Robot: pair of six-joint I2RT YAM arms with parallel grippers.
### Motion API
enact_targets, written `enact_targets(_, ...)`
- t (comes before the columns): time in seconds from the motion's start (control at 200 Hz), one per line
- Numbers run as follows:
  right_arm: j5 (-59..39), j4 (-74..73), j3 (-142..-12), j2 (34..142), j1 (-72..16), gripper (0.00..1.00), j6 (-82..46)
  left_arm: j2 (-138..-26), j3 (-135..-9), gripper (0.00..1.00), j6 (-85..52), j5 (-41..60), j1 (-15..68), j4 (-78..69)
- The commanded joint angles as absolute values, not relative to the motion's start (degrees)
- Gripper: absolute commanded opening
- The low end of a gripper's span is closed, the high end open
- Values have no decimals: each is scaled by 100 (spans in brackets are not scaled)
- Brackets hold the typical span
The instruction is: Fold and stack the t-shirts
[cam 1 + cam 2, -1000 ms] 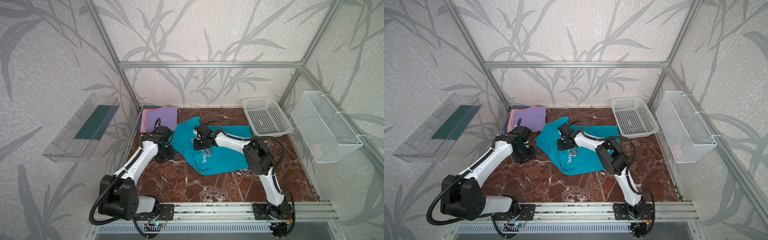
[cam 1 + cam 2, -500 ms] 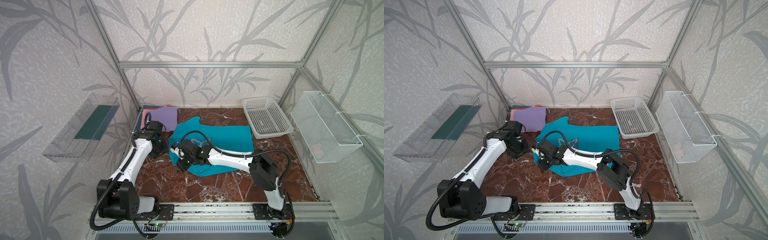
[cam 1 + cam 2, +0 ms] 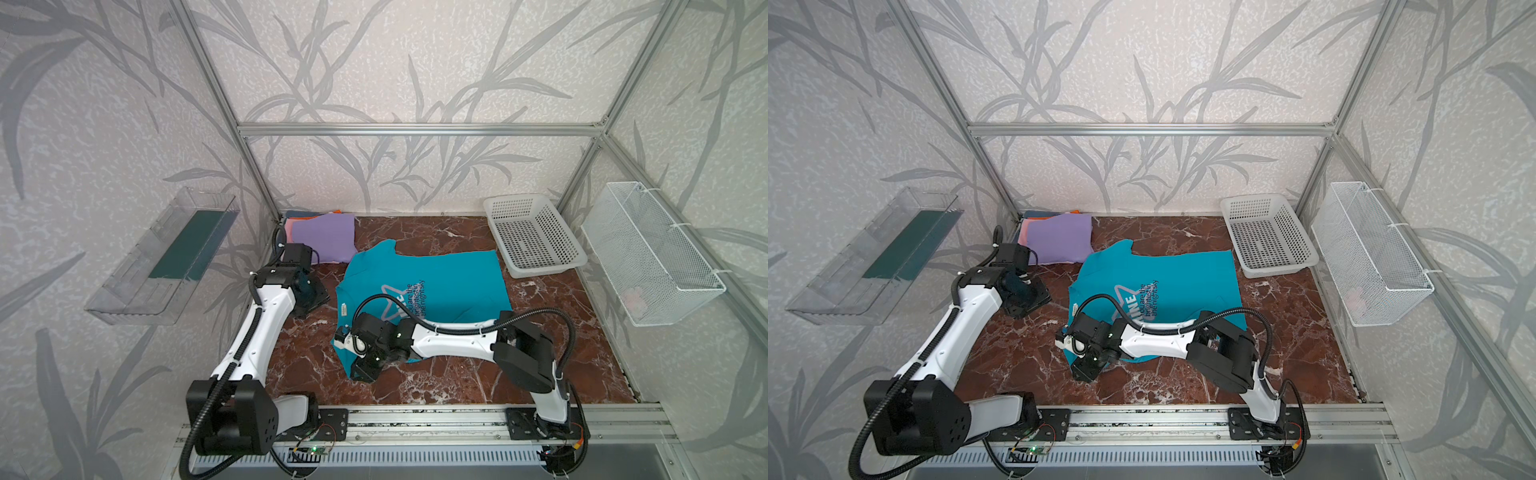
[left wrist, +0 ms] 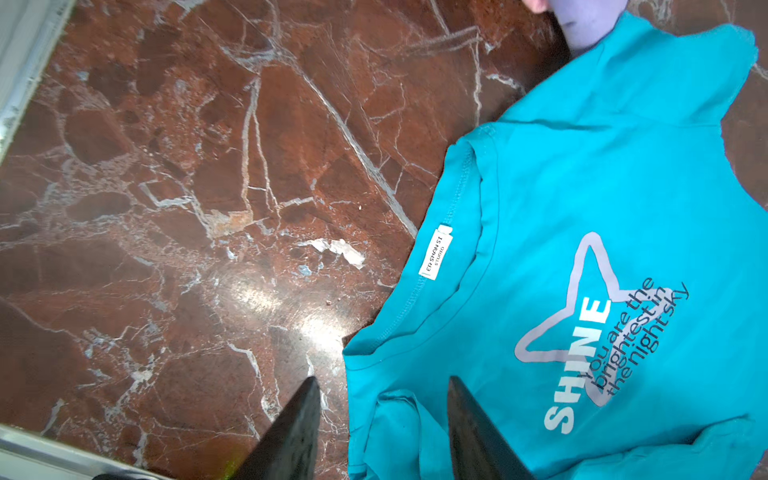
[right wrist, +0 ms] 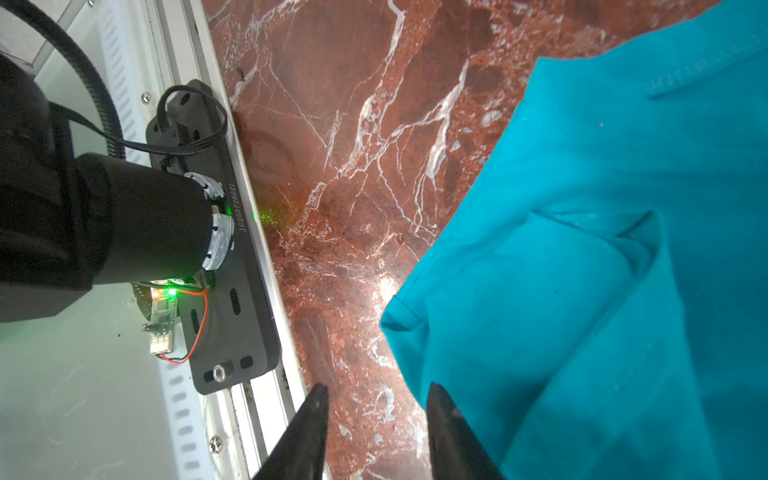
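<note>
**Desk lead:** How many tees do you count?

**Operator:** Five. One teal tee (image 3: 436, 274) lies spread in the middle of the desk (image 3: 415, 382), print up, collar to the left. Four are stacked in the far left corner. The lilac tee (image 3: 324, 239) is on top, and under it I see only the edges of a pink tee (image 3: 289, 228), an orange tee (image 3: 332, 212) and a dark-blue tee (image 3: 301, 214).

**Desk lead:** And the rest?

**Operator:** Two baskets: a white basket (image 3: 544, 270) at the far right and a wire basket (image 3: 648, 249) on the right wall. There is one clear tray (image 3: 166, 257) on the left wall.

**Desk lead:** Grippers?

**Operator:** My left gripper (image 4: 382, 386) is parted and holds nothing. In both top views it hangs left of the collar. My right gripper (image 5: 376, 390) is also parted and empty, at the tee's near left corner.

**Desk lead:** Do the views differ?

**Operator:** In both top views my right arm covers part of the print. The left wrist view shows "SHINE" whole and lets me read the neck label (image 4: 435, 253). The right wrist view shows a folded-over teal edge and the near rail (image 5: 266, 257), but no print. Neither wrist view shows a basket.
</note>
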State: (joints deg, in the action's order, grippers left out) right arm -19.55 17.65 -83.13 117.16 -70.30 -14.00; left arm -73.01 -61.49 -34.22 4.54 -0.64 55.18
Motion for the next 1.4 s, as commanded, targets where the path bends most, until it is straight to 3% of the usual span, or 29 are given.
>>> enact_targets(0.0,-1901,1906,-8343,11180,-6997,43,-1283,-7537,-6025,52,-3404,703,-75,5397)
enact_targets(0.295,-475,2581,-7890,10779,-6943,43,-1088,-8361,-6159,52,-3458,1107,50,4694)
enact_targets(0.79,-440,2577,-8856,11901,-6953,43,-966,-10251,-7177,49,-3501,1119,544,4243)
enact_targets(0.86,-328,2723,-9051,12093,-6953,38,-900,-10528,-7280,48,-3582,1107,545,4207)
enact_targets(0.97,-246,2852,-9120,12132,-6948,17,-767,-10870,-7367,47,-3713,1223,553,4026)
enact_targets(1.095,-51,2879,-8928,11965,-6926,0,-688,-11089,-7502,44,-3787,1141,554,3899)
enact_targets(1.4,75,2727,-8017,11049,-6908,0,-598,-11797,-8230,26,-3894,1089,552,3953)
